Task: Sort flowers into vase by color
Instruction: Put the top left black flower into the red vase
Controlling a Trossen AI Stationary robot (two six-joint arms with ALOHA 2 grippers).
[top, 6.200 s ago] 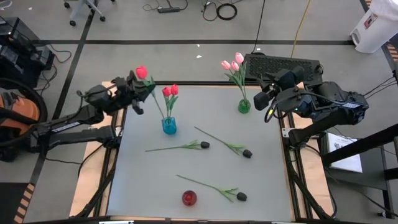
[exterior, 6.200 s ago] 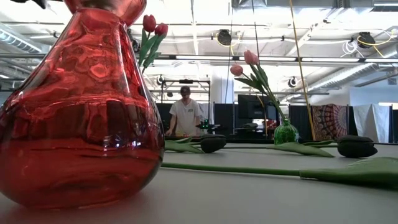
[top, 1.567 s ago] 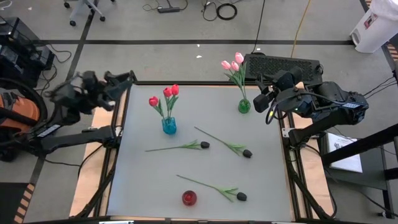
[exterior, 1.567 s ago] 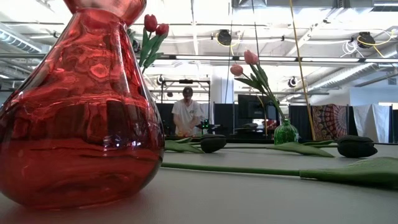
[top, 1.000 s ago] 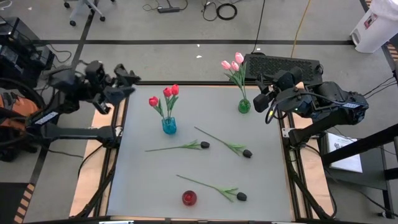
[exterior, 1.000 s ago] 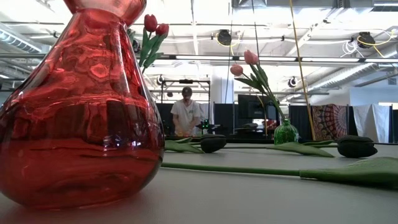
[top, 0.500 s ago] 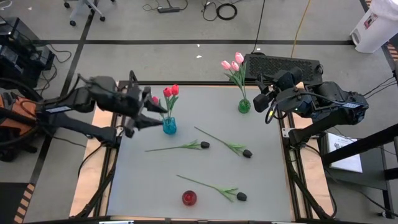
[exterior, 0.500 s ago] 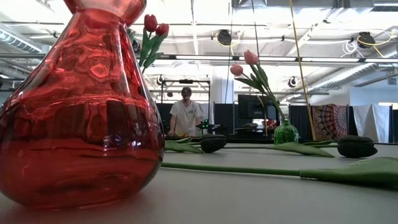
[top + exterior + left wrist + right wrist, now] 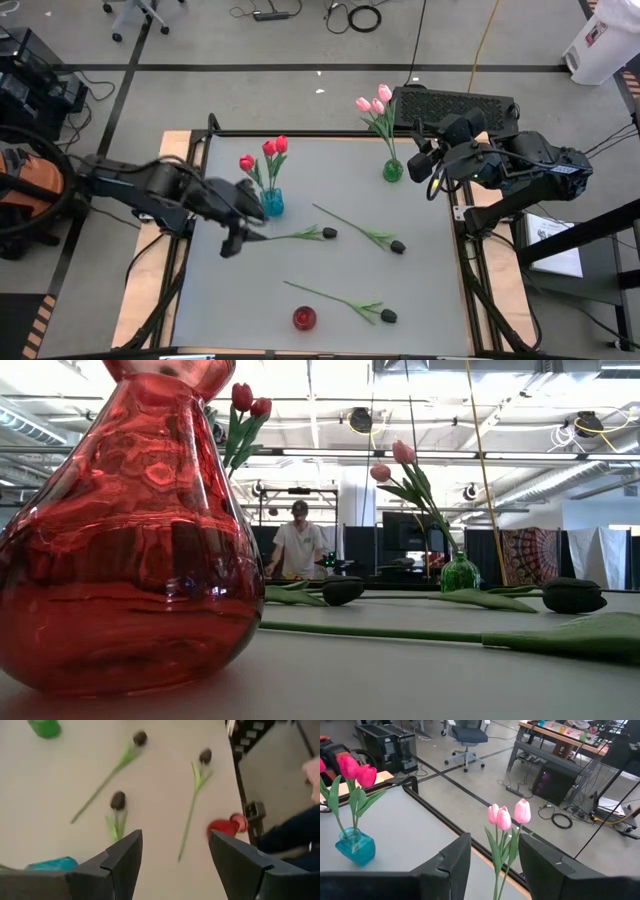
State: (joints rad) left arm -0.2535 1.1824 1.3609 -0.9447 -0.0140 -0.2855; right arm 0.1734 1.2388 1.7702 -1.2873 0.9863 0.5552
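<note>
We are bringing the left arm down from the upper left of the high view onto the table [image 9: 300,290]; half a second ago it was reaching in beside the blue vase [image 9: 271,203], and a second ago it was off the table edge. The left gripper [image 9: 240,235] is now hanging at center-left over the stem end of the nearest black tulip [image 9: 328,233], fingers apart and empty. We are judging this as the approach to the first black pickup.

The right gripper [image 9: 430,170] is waiting at upper right beside the green vase [image 9: 392,171], unchanged, its fingers apart on nothing.

Three red tulips [image 9: 270,150] are standing in the blue vase, three pink tulips [image 9: 374,102] in the green one. The other two black tulips [image 9: 397,246] [image 9: 387,316] are lying flat at center and lower center. The red vase [image 9: 304,318] at bottom center is holding none.

In the low view, a person [image 9: 296,550] is working at a bench beyond the table.
</note>
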